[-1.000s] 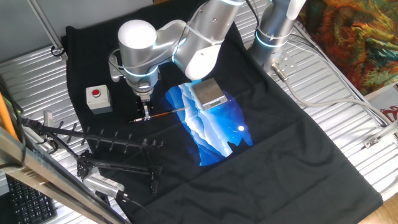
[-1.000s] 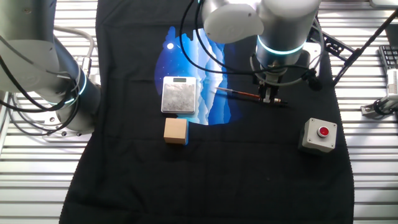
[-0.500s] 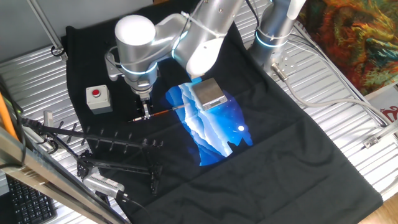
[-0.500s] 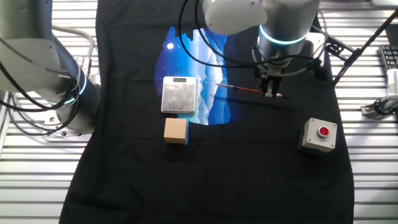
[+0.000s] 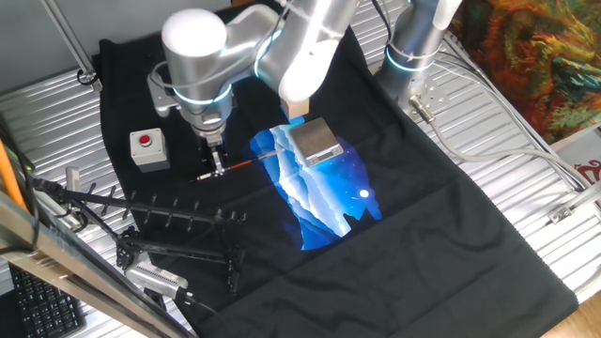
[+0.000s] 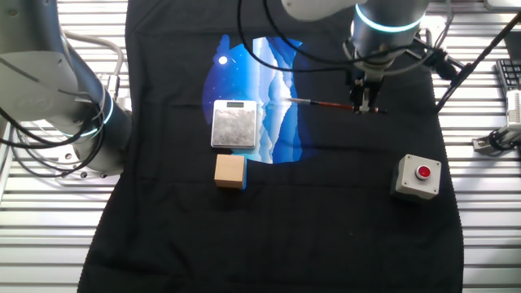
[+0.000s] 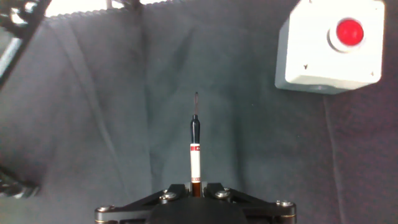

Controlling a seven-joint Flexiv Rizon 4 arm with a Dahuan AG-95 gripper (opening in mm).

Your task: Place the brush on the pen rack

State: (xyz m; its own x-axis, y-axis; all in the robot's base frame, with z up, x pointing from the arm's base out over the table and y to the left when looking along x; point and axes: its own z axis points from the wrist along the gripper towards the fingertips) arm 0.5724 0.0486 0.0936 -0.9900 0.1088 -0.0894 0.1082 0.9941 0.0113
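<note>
Item: brush [image 5: 237, 166], a thin stick with red shaft and dark end. Held in the claw [image 5: 217, 172], whose fingers are drawn narrow and pinched on the shaft toward its dark end. It appears lifted clear of the black cloth [image 5: 451, 235]; the hand view shows a faint shadow line beyond the tip.

Long axis: roughly level, crossing under the claw. In the fixed views the longer red part runs out from the claw toward the silver scale [image 5: 315, 141]; only a short dark stub shows on the far side. In the hand view the brush [image 7: 194, 149] points straight ahead from between the fingers.

Item: pen rack [image 5: 178, 221], a low black frame with short pegs. Lies near the claw, on the side away from the arm's base, its long bars set at a clear angle to the brush.

Item: grey box with red button [image 5: 148, 149], beside the claw, apart from it.

Judgement: the coming move is a short carry across to the rack, keeping the brush level and lining it up with the pegs.
</note>
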